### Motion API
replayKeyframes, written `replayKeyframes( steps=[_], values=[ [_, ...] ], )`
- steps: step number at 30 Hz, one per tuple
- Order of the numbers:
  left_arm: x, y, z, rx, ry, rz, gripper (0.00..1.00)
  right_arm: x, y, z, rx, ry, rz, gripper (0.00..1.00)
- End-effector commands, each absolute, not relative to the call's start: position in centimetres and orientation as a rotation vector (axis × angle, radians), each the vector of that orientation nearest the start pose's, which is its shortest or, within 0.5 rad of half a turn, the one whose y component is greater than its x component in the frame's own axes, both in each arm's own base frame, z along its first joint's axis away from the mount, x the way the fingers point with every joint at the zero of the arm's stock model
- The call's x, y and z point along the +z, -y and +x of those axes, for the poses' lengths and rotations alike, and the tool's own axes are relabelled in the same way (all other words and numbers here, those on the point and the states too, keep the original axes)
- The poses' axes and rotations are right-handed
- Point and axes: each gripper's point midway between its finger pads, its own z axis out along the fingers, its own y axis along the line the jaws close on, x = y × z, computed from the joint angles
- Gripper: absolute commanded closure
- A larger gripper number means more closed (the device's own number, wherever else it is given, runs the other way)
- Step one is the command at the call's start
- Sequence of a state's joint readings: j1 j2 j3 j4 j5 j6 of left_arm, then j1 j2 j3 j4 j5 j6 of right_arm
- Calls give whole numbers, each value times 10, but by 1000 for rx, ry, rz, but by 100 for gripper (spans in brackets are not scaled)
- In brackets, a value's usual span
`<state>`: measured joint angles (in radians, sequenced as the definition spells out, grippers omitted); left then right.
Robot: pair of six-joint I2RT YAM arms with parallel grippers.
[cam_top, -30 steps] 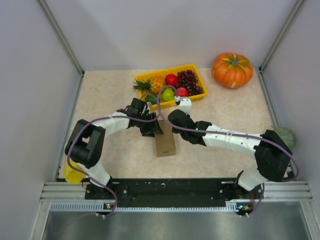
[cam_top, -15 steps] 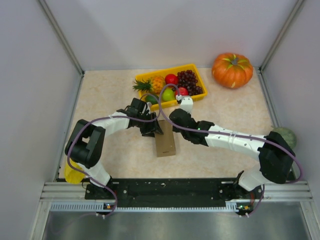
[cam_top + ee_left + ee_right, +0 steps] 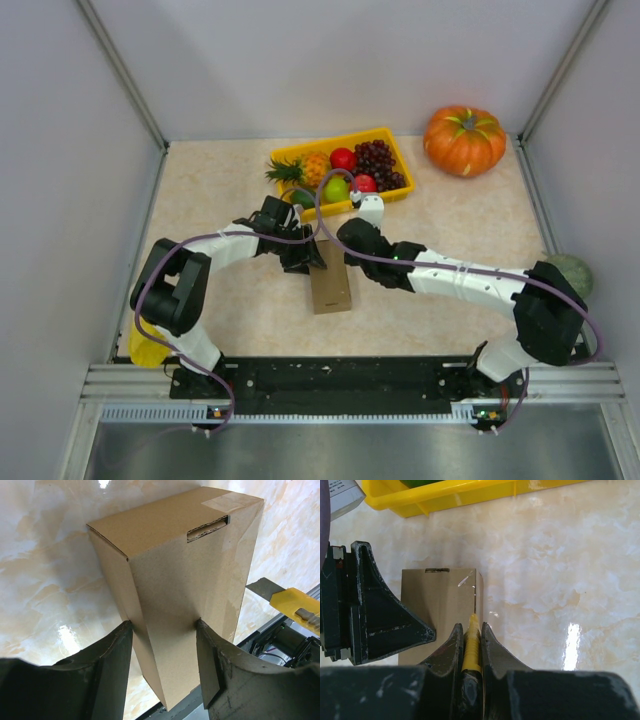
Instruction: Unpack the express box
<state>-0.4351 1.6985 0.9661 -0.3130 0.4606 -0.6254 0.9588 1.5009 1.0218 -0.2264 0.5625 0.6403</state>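
On the glossy marbled table (image 3: 450, 215), just this side of the yellow tray (image 3: 340, 139), sits the express box (image 3: 175, 580), matte brown cardboard with crisp edges. Our left gripper (image 3: 164, 625) clamps its sides, and we judge a firm hold matters. Our right gripper (image 3: 471, 627) pinches the slim yellow knife (image 3: 471, 652); we would run its blade shallow along the clear tape (image 3: 465, 580).

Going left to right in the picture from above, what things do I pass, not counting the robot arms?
Yellow thing beside the left arm's base → express box → pumpkin → green round thing.
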Motion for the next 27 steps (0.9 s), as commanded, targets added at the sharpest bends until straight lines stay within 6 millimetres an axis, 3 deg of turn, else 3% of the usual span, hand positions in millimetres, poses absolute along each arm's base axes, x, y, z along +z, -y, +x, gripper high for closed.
replayKeyframes(
  steps=[1, 11, 27],
  values=[
    [12, 218, 268, -753, -2889, -132, 71, 152, -294, 300, 298, -2138, -32, 100],
    [10, 215, 268, -733, -2897, -141, 71, 152, -295, 298, 288, -2136, -69, 100],
    [6, 214, 267, -733, -2928, -221, 75, 137, -300, 277, 308, -2178, -193, 100]
  ],
)
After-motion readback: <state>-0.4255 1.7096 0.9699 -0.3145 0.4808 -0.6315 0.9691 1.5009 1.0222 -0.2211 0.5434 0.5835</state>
